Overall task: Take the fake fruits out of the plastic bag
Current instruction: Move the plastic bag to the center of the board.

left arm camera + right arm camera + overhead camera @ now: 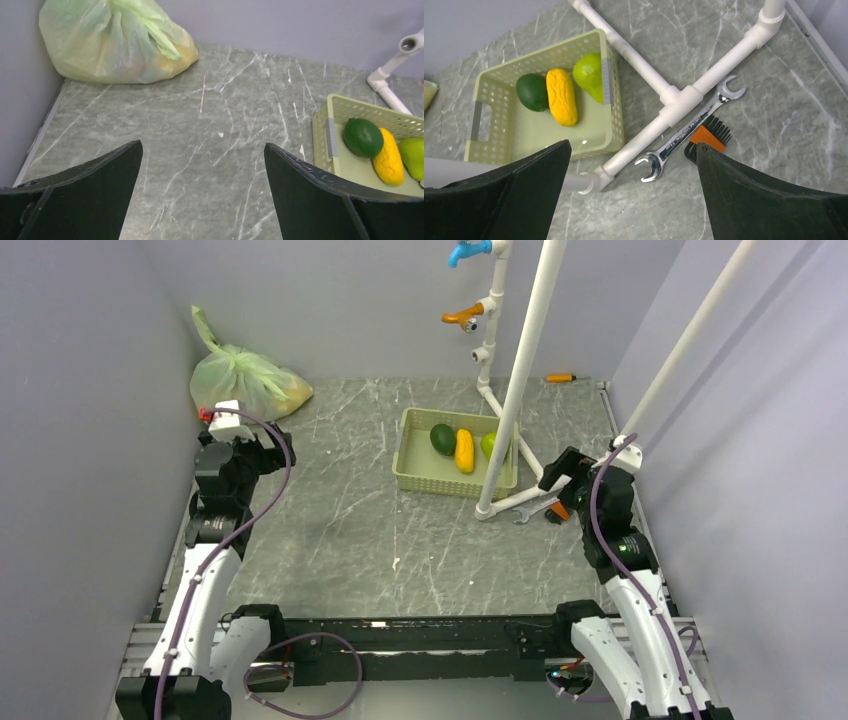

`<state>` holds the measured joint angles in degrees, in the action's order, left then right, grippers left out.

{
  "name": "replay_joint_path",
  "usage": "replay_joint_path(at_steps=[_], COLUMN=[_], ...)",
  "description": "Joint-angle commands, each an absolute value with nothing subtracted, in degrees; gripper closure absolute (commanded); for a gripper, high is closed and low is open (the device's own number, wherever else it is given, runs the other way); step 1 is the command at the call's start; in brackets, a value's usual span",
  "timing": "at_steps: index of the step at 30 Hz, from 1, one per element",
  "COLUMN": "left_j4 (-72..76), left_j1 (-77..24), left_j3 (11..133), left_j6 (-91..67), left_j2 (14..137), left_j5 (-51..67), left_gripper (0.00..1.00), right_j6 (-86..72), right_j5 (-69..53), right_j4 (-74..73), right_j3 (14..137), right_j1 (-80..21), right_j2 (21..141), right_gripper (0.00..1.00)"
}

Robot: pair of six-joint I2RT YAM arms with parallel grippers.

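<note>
grey marble tabletop: bulging plastic bag [245,380] sits in the far left corner, slotted tray [405,476] holds 3 fruits [464,451]; left gripper [201,147] and right gripper [633,145] spread wide, empty.

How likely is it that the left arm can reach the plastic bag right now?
Likely yes: the open left gripper faces the plastic bag, with only table between them.

A slotted tray [618,125] holds a dark green oval fruit [531,91] (toward its left side). Beside it on the grey tabletop [330,530]: a white pipe frame [679,100], a wrench [687,131] and an orange-backed brush [710,136].
</note>
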<state>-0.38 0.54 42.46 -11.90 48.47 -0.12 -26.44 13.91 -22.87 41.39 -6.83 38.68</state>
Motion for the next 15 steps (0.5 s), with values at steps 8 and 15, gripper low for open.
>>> replay_joint_path(at_steps=[8, 15], left_j4=[-1.95, -5.72], left_j1=[0.35, 0.36], left_j3=[45.77, 48.76], left_j6=[-11.92, -12.89], left_j2=[50.08, 55.5], left_j5=[-2.11, -2.83], left_gripper=[0.01, 0.01], right_j6=[-28.45, -29.84], right_j5=[12.16, 6.61], right_j4=[-22.29, -25.59], right_j3=[39.81, 38.12], right_j1=[-6.64, -6.67], right_j2=[35.99, 37.14], right_gripper=[0.0, 0.0])
